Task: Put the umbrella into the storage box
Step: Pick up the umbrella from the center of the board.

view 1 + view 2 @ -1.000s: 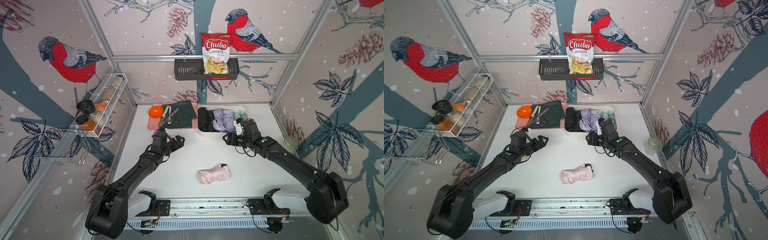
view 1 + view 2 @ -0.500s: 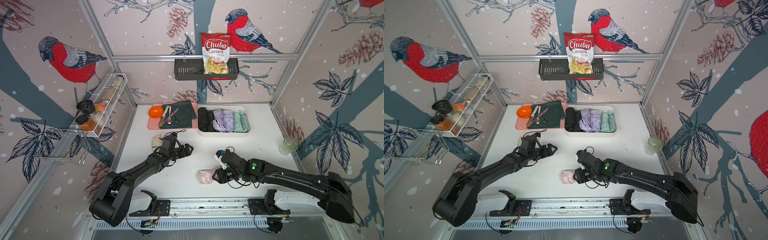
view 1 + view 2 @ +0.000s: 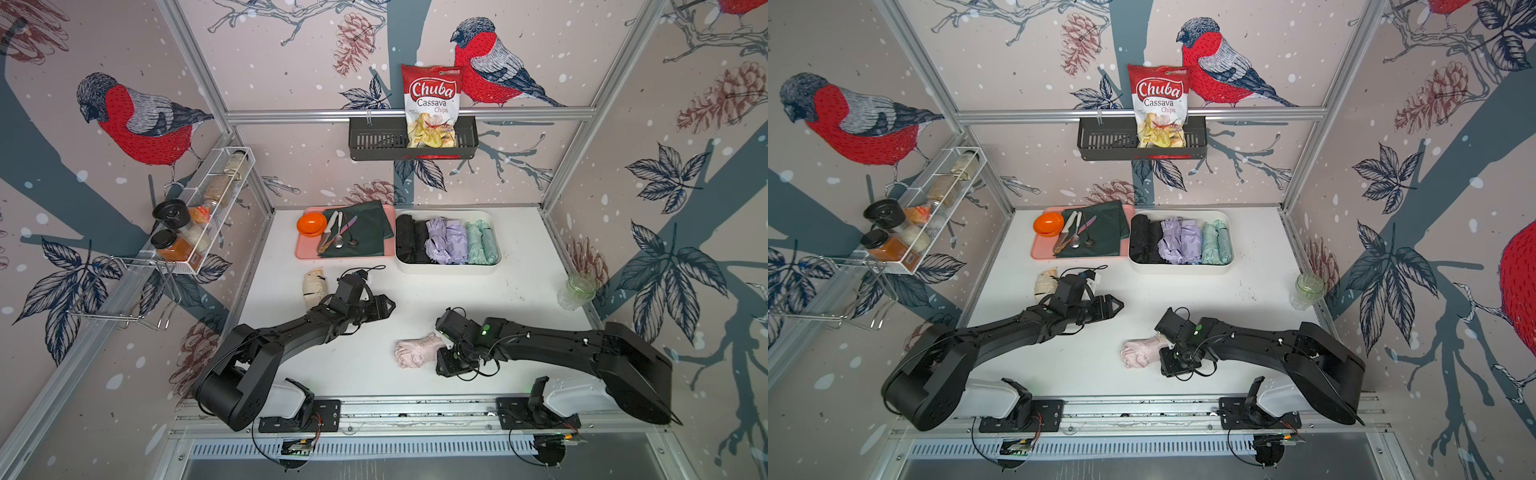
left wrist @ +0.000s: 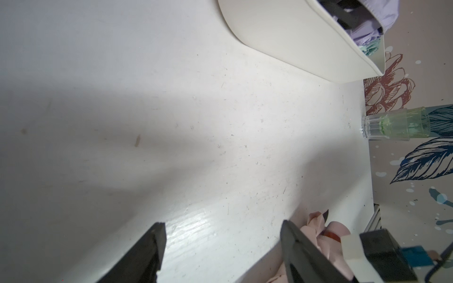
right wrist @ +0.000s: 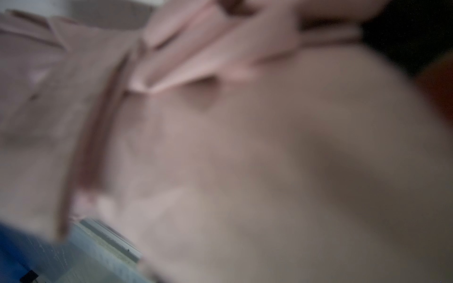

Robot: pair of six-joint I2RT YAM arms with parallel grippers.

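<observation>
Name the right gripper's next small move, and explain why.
Probably close the right gripper on the pink umbrella: it sits at the umbrella's end, fabric fills its wrist view, and the umbrella lies on the table, apart from the storage box.

pale pink umbrella (image 3: 415, 352), cream-white storage box (image 3: 446, 269)

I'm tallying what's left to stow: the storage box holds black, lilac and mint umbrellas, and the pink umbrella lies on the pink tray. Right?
No: the pink umbrella lies on the white table, not on the pink tray, as both top views show. The rest is right.
</observation>
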